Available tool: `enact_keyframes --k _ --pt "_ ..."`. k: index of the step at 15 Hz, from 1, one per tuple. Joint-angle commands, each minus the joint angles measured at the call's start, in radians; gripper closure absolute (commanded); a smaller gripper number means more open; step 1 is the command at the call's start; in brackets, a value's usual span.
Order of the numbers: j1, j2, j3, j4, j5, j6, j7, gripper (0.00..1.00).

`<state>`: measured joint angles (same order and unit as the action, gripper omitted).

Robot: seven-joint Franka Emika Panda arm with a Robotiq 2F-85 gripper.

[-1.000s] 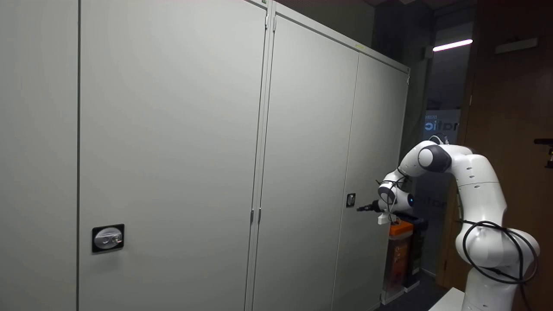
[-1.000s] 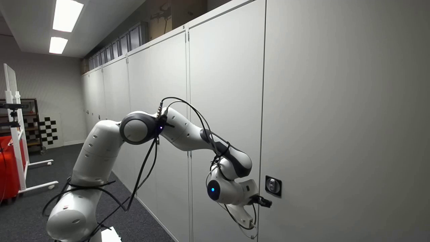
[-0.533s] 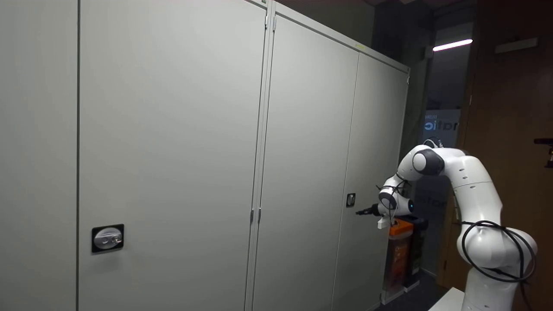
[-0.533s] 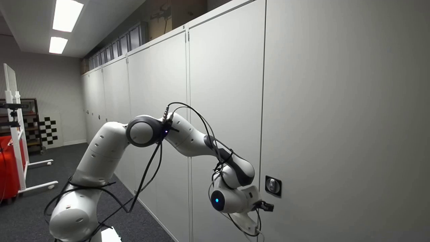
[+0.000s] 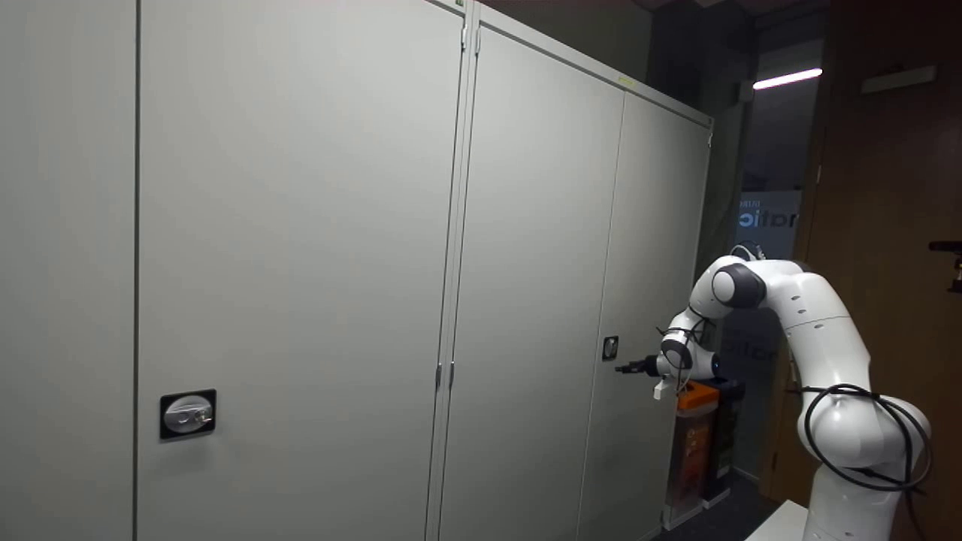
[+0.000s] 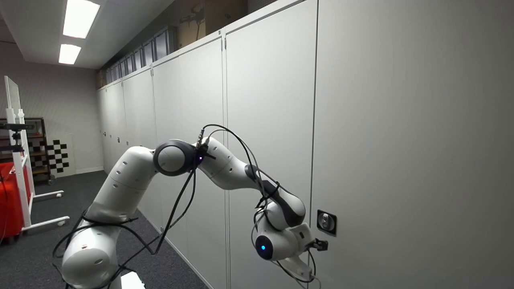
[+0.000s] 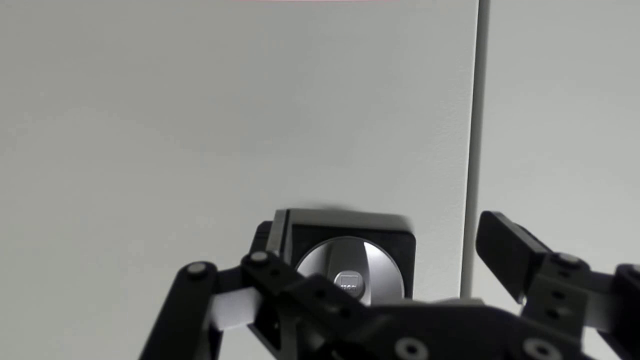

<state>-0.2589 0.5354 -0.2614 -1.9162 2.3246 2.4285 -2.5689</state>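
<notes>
Metal knob (image 7: pixel 352 270) is set in a black plate (image 7: pixel 404 247), just ahead of the gripper (image 7: pixel 384 226) and slightly above it in both exterior views. It's mounted close to the seam (image 7: pixel 474 150), presumably so the cabinet door (image 7: pixel 150 125) can be latched at its edge. Fingers (image 7: pixel 505 250) are spread well apart, nothing clamped; the gap is wider than the knob, so the knob is framed between them in the wrist view, but off-centre. One finger is lined up with the plate's edge away from the seam; the other is held past the seam, over the neighbouring door (image 7: pixel 560 125). Contact can't be confirmed, depth isn't shown. Behind the gripper, the arm (image 6: pixel 229 176) is bent down, so the fingers are presented roughly level to the door. Cables (image 5: pixel 838 389) are strapped along it with slack, probably so joints aren't restrained. Past the gripper, an orange-lidded bin (image 5: pixel 695 436) is parked beside the cabinets (image 5: pixel 541 225); well above the gripper, grey boxes (image 6: pixel 160 46) are stored on top.
</notes>
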Motion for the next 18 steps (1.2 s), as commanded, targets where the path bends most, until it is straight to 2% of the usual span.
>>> enact_keyframes --k 1,18 --pt "0.013 -0.005 -0.025 -0.007 0.025 -0.065 0.0 0.0" --pt "0.003 0.014 -0.028 -0.004 0.122 -0.248 -0.036 0.0"
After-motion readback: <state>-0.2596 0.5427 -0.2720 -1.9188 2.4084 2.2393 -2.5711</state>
